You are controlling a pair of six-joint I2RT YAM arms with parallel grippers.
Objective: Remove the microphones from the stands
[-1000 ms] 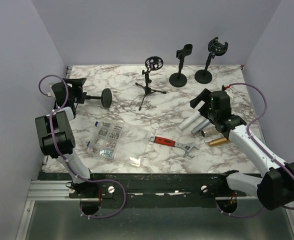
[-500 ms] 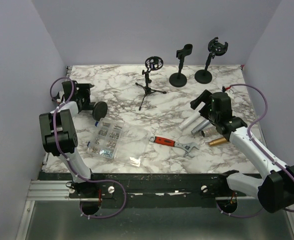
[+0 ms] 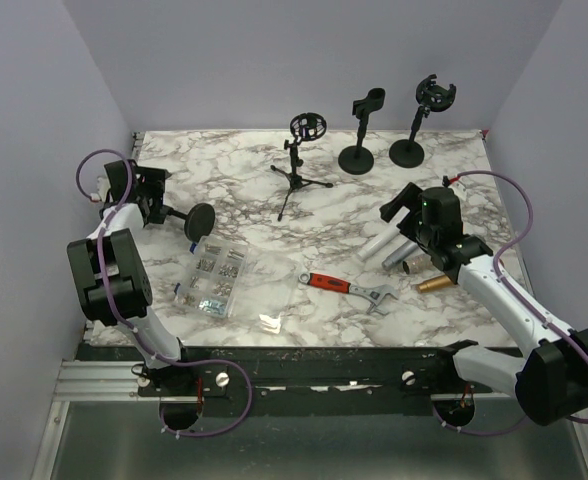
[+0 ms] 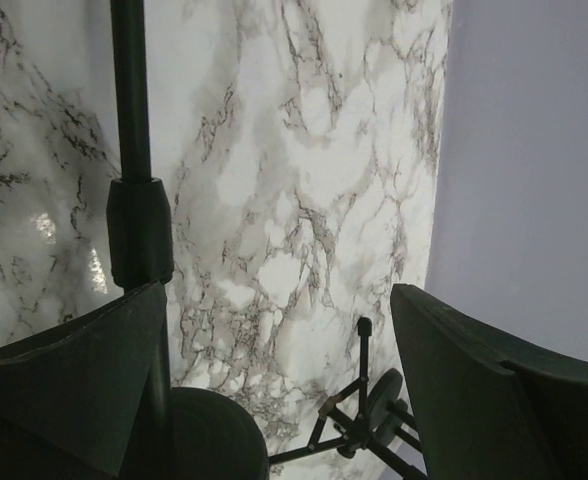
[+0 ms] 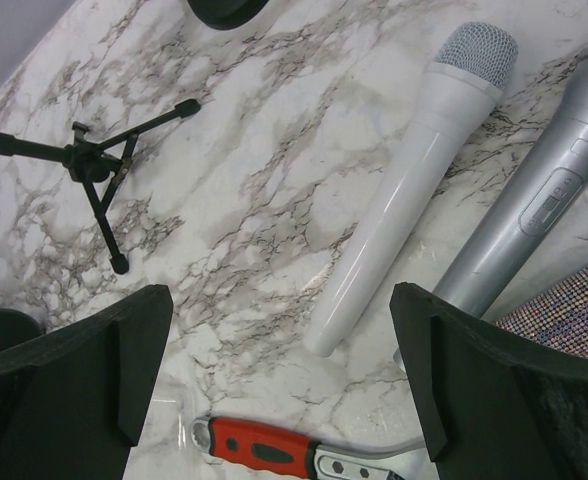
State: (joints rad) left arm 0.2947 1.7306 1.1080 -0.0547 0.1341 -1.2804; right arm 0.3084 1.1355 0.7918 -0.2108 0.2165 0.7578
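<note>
The left tool (image 3: 162, 198), jaws wide and empty, sits beside a toppled stand (image 3: 200, 220) lying on the marble surface (image 3: 304, 240). Farther right, the right tool (image 3: 402, 203) hangs wide open above a white microphone (image 5: 414, 190) lying flat beside a silver microphone (image 5: 534, 200).

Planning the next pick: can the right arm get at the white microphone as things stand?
Probably yes: the right gripper is open just over the white microphone, which lies uncovered; the silver microphone sits close beside it.
</note>
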